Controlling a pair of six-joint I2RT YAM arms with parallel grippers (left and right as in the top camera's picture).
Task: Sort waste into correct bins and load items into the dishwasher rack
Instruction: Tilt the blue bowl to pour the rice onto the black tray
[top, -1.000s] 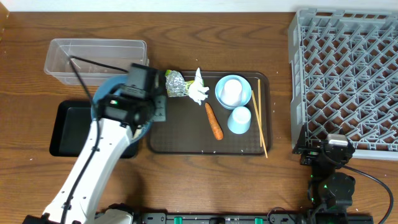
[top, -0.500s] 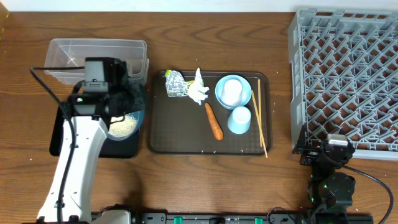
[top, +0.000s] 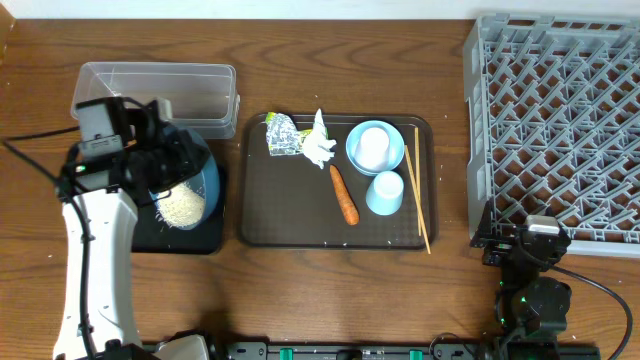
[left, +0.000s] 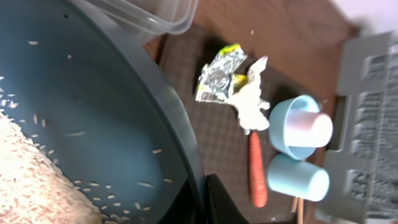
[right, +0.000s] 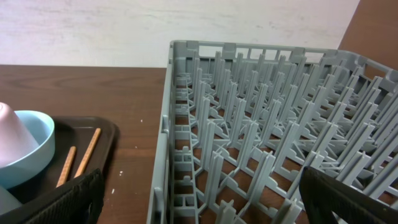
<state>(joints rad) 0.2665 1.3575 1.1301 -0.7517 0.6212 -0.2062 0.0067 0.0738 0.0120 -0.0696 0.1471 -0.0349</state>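
Note:
My left gripper (left: 204, 202) is shut on the rim of the dark blue plate (top: 198, 175), which it holds tilted above the black tray (top: 190, 240). White rice (top: 183, 207) is heaped at the plate's low edge. The clear tub (top: 155, 92) stands just behind. On the brown tray (top: 290, 215) lie the foil ball with its yellow-green wrapper (top: 282, 135), tissue (top: 320, 147), carrot (top: 344, 195), light blue bowl (top: 375, 147), cup (top: 385, 193) and chopsticks (top: 422, 190). My right gripper (right: 205, 208) stands open at the near left corner of the grey rack (top: 560, 120), holding nothing.
The brown tray lies between the black tray and the rack. A pale rounded thing sits inside the bowl. The left arm (top: 95, 250) reaches up along the table's left side. Bare wood separates the chopsticks from the rack's left wall.
The left arm has carried the plate left, from beside the brown tray to above the black tray, and tilted it. The rice has slid to the low edge. The right arm has not moved.

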